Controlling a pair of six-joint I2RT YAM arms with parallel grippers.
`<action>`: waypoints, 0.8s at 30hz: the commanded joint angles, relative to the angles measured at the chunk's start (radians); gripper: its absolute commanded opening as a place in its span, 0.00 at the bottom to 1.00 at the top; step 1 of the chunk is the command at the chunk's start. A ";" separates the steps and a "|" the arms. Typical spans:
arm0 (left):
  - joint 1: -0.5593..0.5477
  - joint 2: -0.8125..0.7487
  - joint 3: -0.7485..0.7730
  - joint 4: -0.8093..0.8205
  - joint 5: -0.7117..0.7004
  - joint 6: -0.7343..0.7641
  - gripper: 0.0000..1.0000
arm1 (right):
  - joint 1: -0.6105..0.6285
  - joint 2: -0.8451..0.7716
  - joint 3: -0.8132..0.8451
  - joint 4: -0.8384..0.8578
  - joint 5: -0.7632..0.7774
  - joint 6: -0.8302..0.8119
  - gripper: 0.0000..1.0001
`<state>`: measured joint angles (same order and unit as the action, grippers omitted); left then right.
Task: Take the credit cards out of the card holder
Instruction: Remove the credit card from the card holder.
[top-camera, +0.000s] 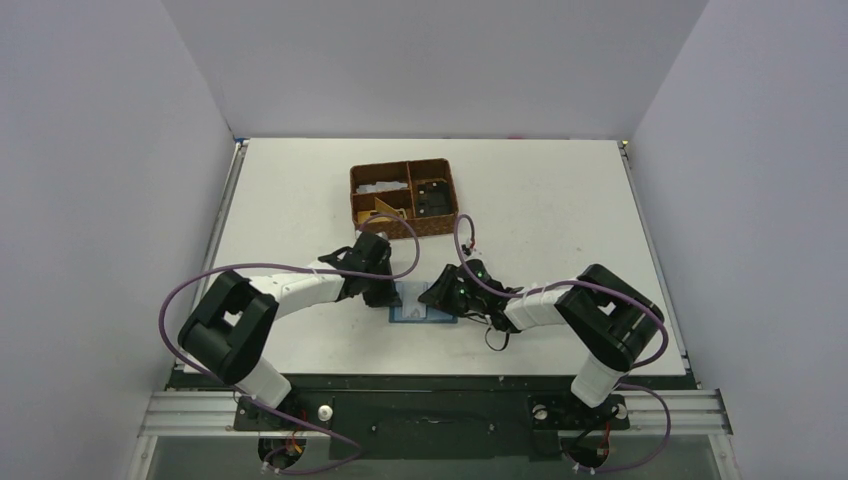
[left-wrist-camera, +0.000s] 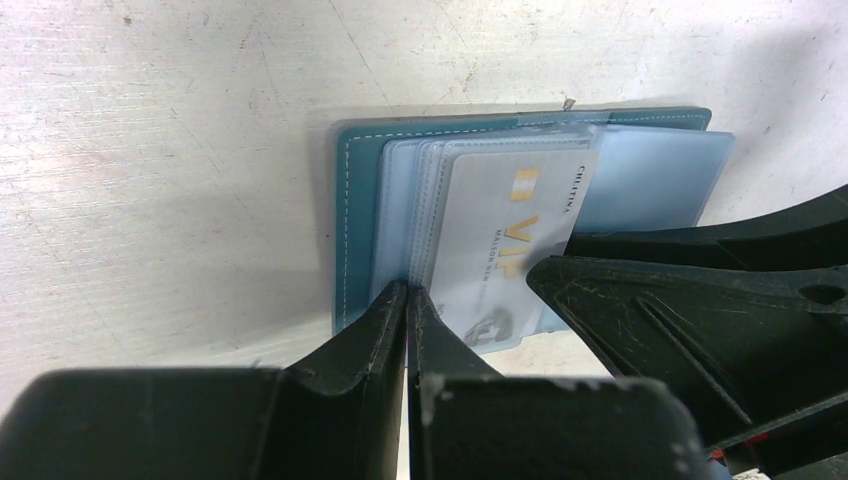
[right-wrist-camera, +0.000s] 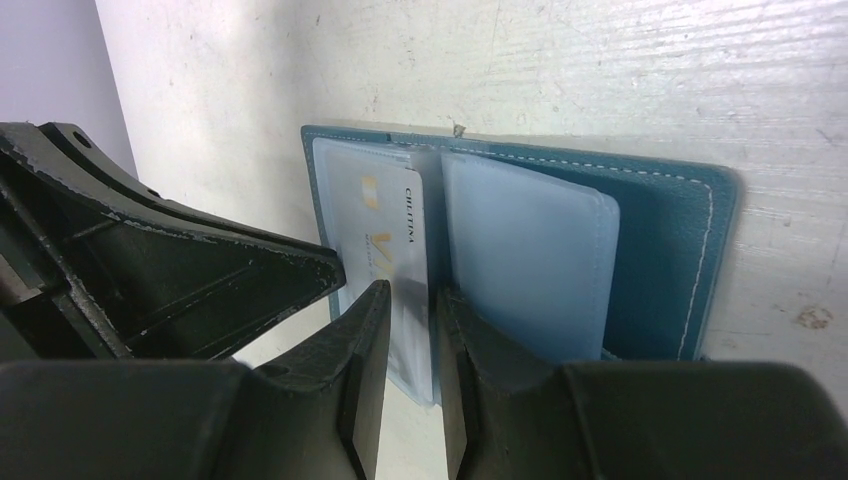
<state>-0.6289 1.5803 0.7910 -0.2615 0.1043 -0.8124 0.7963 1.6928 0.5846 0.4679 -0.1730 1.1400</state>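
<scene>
Top external view: a white desk (top-camera: 550, 200) carries a brown woven compartment basket (top-camera: 352, 195) toward the far side. The teal-blue card holder (top-camera: 425, 313) lies open and flat nearer the arm bases. The left jaws come down at its left end and the right jaws at its right end, close to each other.

Left wrist view: the card holder (left-wrist-camera: 345, 220) shows a stitched teal edge and a stack of clear sleeves. A pale credit card (left-wrist-camera: 500, 240) with gold "VIP" lettering lies on top of that stack. The left jaws are clenched, their fingertips (left-wrist-camera: 385, 310) meeting with no gap right at the near edge of the sleeves. Whether a sleeve is nipped between them cannot be told. One finger (left-wrist-camera: 620, 300) of the right jaws has its tip over the card's near right part.

Right wrist view: the card holder (right-wrist-camera: 660, 250) lies spread, with one clear sleeve on the right panel and the credit card (right-wrist-camera: 385, 230) on the left one. The right jaws stand a little apart, and the card's near edge shows in the narrow gap between the fingertips (right-wrist-camera: 365, 330). Whether they touch the card cannot be told. A black finger (right-wrist-camera: 200, 280) of the left jaws reaches in from the left, its tip just beside the card.
</scene>
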 joint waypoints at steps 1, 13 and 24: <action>-0.017 0.067 -0.034 -0.039 -0.055 -0.002 0.00 | -0.003 -0.037 -0.029 0.045 -0.042 0.006 0.21; -0.016 0.064 -0.040 -0.035 -0.055 -0.006 0.00 | -0.028 -0.072 -0.058 0.041 -0.044 -0.001 0.22; -0.016 0.065 -0.041 -0.029 -0.054 -0.007 0.00 | -0.039 -0.103 -0.073 0.032 -0.039 0.000 0.22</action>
<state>-0.6361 1.5921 0.7910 -0.2234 0.1089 -0.8349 0.7658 1.6367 0.5232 0.4763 -0.2146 1.1423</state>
